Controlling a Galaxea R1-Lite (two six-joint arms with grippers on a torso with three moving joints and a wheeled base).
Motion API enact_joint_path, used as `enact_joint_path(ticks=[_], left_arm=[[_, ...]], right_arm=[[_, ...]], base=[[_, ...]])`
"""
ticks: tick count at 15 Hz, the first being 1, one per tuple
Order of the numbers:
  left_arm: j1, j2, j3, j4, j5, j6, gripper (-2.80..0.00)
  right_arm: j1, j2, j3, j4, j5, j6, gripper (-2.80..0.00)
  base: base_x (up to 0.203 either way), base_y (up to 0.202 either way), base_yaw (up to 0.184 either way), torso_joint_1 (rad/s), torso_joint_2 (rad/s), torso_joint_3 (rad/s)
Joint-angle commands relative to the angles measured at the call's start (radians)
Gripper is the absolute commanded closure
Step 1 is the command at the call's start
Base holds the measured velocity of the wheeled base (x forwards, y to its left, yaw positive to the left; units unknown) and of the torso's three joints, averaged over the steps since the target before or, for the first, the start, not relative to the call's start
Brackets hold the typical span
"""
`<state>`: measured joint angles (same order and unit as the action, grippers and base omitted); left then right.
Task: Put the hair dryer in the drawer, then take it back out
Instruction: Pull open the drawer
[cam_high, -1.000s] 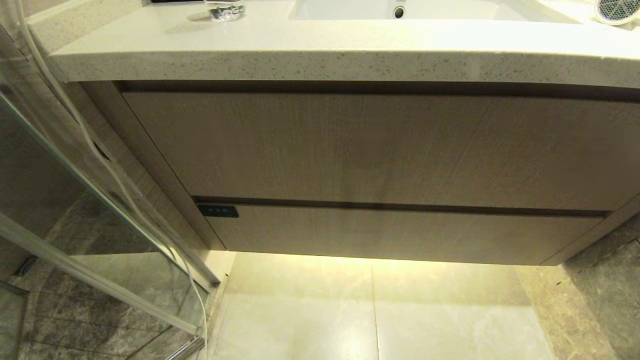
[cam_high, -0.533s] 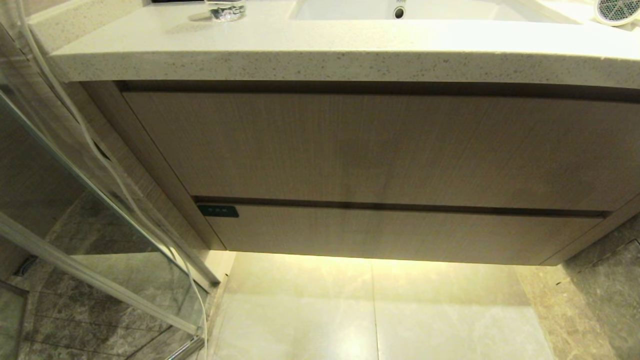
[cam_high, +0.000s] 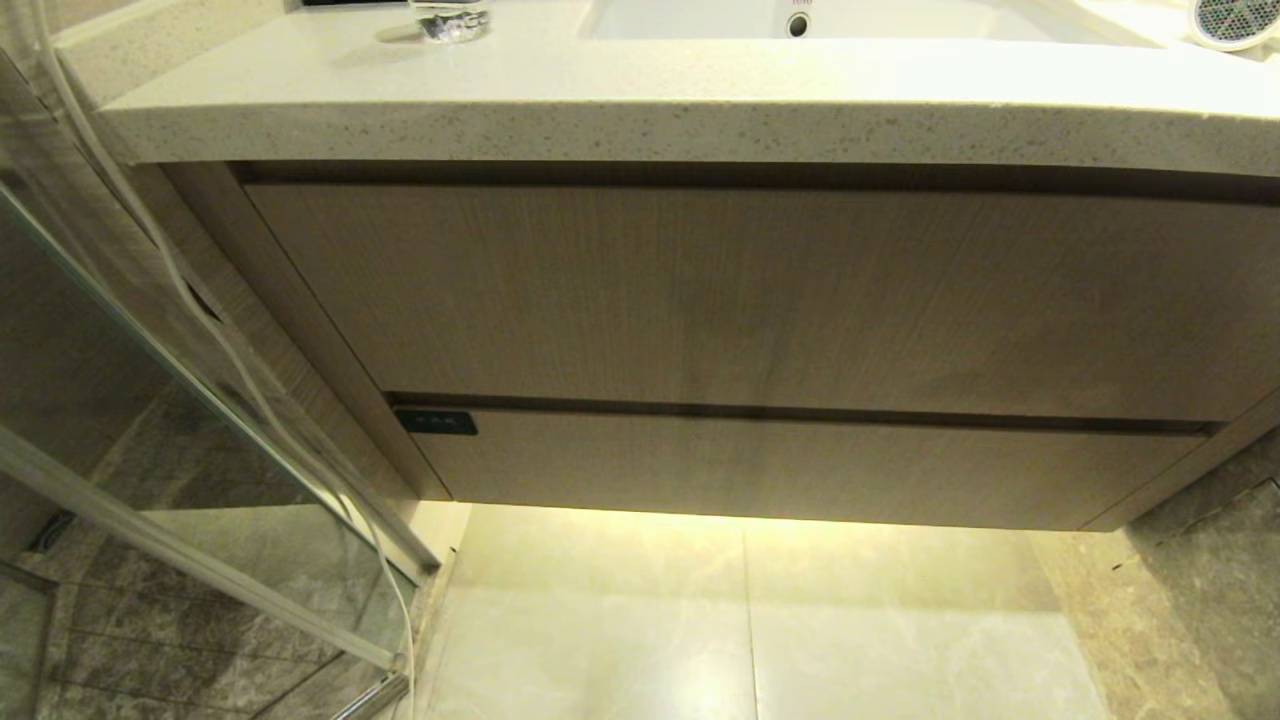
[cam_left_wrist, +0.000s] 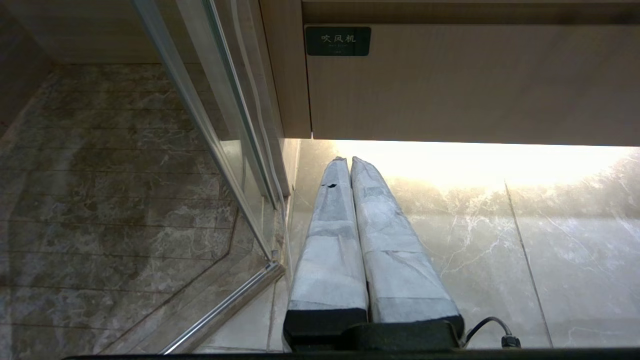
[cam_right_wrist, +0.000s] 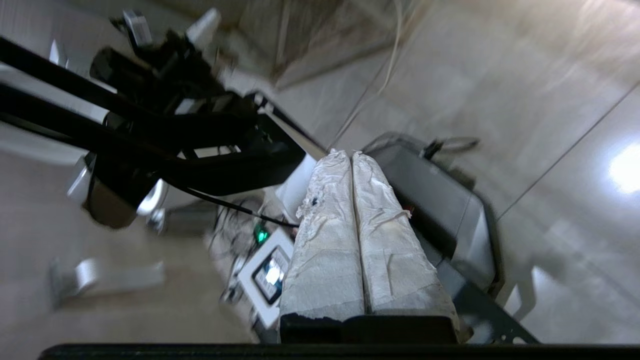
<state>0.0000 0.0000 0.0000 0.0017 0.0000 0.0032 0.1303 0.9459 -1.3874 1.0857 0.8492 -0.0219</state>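
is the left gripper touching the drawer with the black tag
Apart. In the left wrist view the left gripper, fingers pressed together, ends over the lit floor tiles, with a clear strip of floor between its tips and the bottom edge of the drawer.

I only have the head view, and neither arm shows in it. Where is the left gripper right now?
Observer: The left gripper is shut and empty. It is aimed at the floor below the drawer, near the corner with the black tag.
Operator: And the right one, is it carrying anything?
Observer: No. The right gripper is shut on nothing and points down over the robot's own base.
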Motion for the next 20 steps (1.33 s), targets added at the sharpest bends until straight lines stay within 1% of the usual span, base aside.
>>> enact_joint_path(ticks=[1, 2, 3, 5, 6, 7, 9, 11, 12, 15, 19, 20], left_arm=[[0.0, 0.0, 0.0, 0.0, 0.0, 0.0, 0.0], [0.0, 0.0, 0.0, 0.0, 0.0, 0.0, 0.0], [0.0, 0.0, 0.0, 0.0, 0.0, 0.0, 0.0], [0.0, 0.0, 0.0, 0.0, 0.0, 0.0, 0.0], [0.0, 0.0, 0.0, 0.0, 0.0, 0.0, 0.0], [0.0, 0.0, 0.0, -0.001, 0.0, 0.0, 0.0], [0.0, 0.0, 0.0, 0.0, 0.0, 0.0, 0.0], [0.0, 0.0, 0.0, 0.0, 0.0, 0.0, 0.0], [0.0, 0.0, 0.0, 0.0, 0.0, 0.0, 0.0], [0.0, 0.0, 0.0, 0.0, 0.0, 0.0, 0.0], [0.0, 0.0, 0.0, 0.0, 0.0, 0.0, 0.0], [0.0, 0.0, 0.0, 0.0, 0.0, 0.0, 0.0]], right_arm=[[0.105, 0.205, 0.026, 0.005, -0.005, -0.018, 0.0], [0.149, 0.257, 0.035, 0.003, -0.015, -0.027, 0.0], [0.171, 0.313, 0.041, 0.004, -0.033, -0.033, 0.0], [0.203, 0.419, 0.038, 0.004, -0.108, -0.047, 0.0], [0.22, 0.471, 0.026, 0.005, -0.152, -0.073, 0.0], [0.242, 0.518, 0.016, 0.006, -0.22, -0.106, 0.0], [0.279, 0.591, 0.009, 0.006, -0.321, -0.182, 0.0], [0.293, 0.631, 0.007, 0.01, -0.471, -0.308, 0.0], [0.293, 0.643, 0.01, 0.013, -0.532, -0.348, 0.0], [0.293, 0.691, 0.01, -0.019, -0.651, -0.361, 0.0], [0.293, 0.76, 0.004, -0.146, -0.668, -0.377, 0.0], [0.292, 0.769, 0.004, -0.164, -0.668, -0.401, -2.8]], base=[[0.0, 0.0, 0.0, 0.0, 0.0, 0.0], [0.0, 0.0, 0.0, 0.0, 0.0, 0.0], [0.0, 0.0, 0.0, 0.0, 0.0, 0.0], [0.0, 0.0, 0.0, 0.0, 0.0, 0.0], [0.0, 0.0, 0.0, 0.0, 0.0, 0.0], [0.0, 0.0, 0.0, 0.0, 0.0, 0.0], [0.0, 0.0, 0.0, 0.0, 0.0, 0.0], [0.0, 0.0, 0.0, 0.0, 0.0, 0.0], [0.0, 0.0, 0.0, 0.0, 0.0, 0.0], [0.0, 0.0, 0.0, 0.0, 0.0, 0.0], [0.0, 0.0, 0.0, 0.0, 0.0, 0.0], [0.0, 0.0, 0.0, 0.0, 0.0, 0.0]])
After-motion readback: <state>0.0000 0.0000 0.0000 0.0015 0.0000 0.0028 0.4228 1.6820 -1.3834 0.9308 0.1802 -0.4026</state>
